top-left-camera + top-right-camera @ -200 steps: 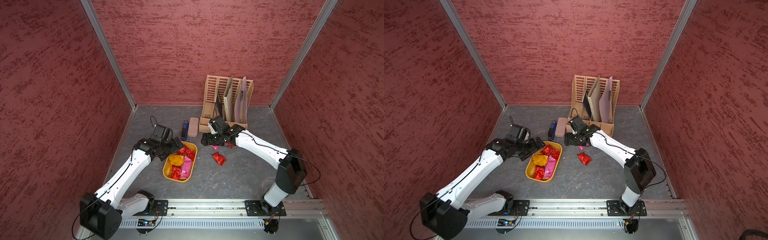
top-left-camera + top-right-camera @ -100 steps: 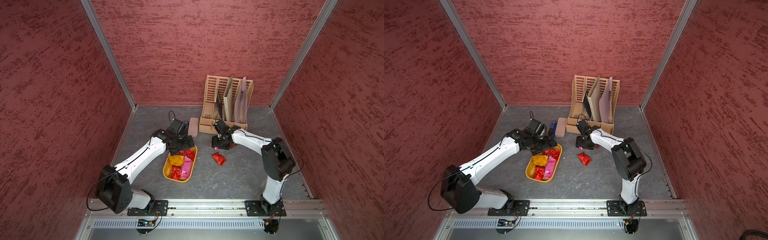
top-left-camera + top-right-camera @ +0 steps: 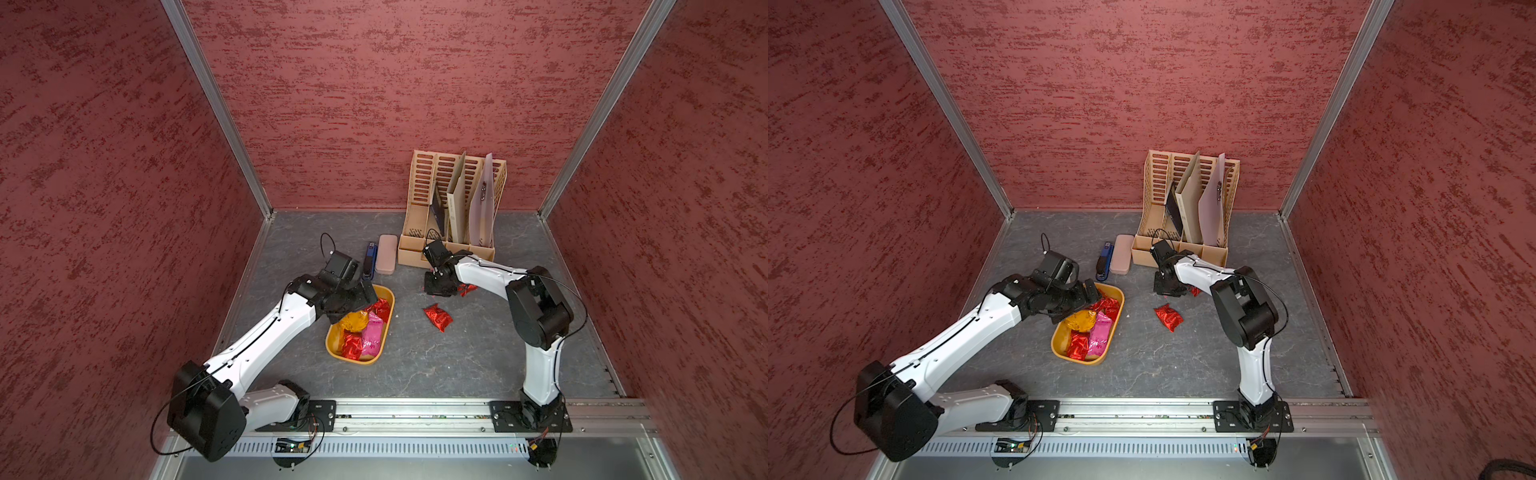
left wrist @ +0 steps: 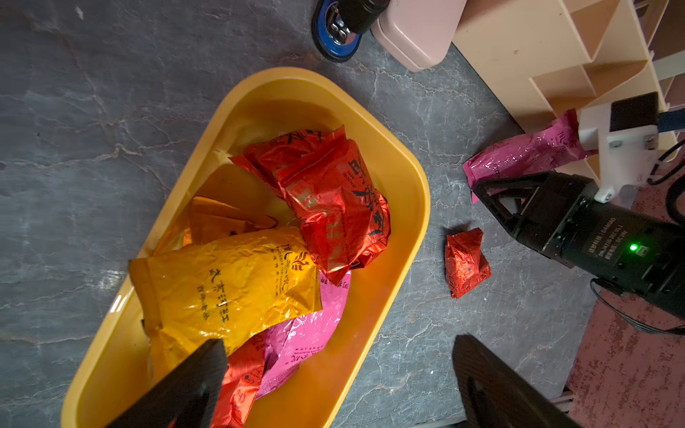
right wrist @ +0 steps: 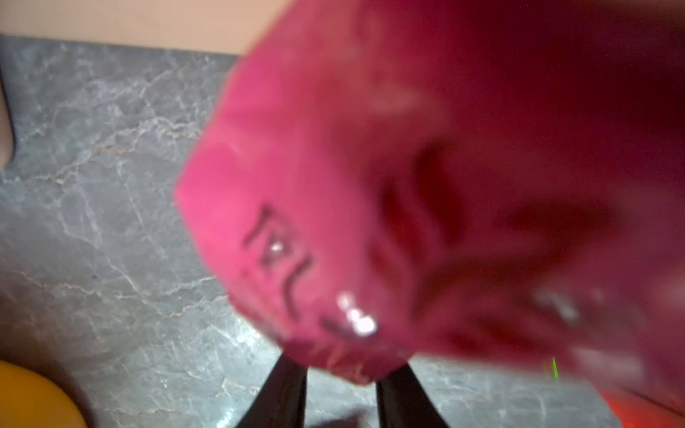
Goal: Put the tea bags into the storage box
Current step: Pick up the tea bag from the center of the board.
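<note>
1. In both top views, the right end effector (image 3: pixel 438 286) is down on the tabletop (image 3: pixel 415 365), near a loose red tea bag (image 3: pixel 437 318).
2. Left wrist: the left end effector (image 4: pixel 339 344) gapes empty over the part-filled storage box (image 4: pixel 415 178).
3. Right wrist: the jaws pinch the pink tea bag (image 5: pixel 370 185). This looks like the grasp step; next, lift it to the box.

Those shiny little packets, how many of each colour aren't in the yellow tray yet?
Red tea bags: 2, both lying loose
Pink tea bag: 1, pinched in the right fingers
Total: 3
</note>
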`<state>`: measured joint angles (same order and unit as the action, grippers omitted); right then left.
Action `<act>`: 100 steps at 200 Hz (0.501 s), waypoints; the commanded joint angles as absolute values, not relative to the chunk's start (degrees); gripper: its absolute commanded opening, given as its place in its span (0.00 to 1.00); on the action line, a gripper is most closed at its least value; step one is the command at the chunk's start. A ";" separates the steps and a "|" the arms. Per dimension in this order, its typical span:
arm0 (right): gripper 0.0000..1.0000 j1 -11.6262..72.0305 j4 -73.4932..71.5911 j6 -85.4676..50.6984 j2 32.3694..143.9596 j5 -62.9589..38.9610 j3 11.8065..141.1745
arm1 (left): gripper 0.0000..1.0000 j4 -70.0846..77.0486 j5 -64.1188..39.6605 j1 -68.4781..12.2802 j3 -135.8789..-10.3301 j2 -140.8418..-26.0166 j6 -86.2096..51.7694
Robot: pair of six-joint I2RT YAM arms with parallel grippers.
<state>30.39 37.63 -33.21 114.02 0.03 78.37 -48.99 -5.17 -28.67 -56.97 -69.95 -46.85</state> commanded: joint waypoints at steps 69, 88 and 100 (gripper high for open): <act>0.00 29.63 35.24 -30.97 105.02 -2.94 72.80 | 1.00 -46.68 -5.28 -26.37 -54.65 -67.10 -48.96; 0.00 29.91 35.27 -30.58 99.76 -5.40 70.27 | 1.00 -44.07 -7.18 -23.60 -51.18 -64.60 -51.24; 0.00 30.50 35.13 -30.61 96.28 -7.48 68.60 | 1.00 -42.61 -8.54 -21.24 -48.58 -62.67 -52.94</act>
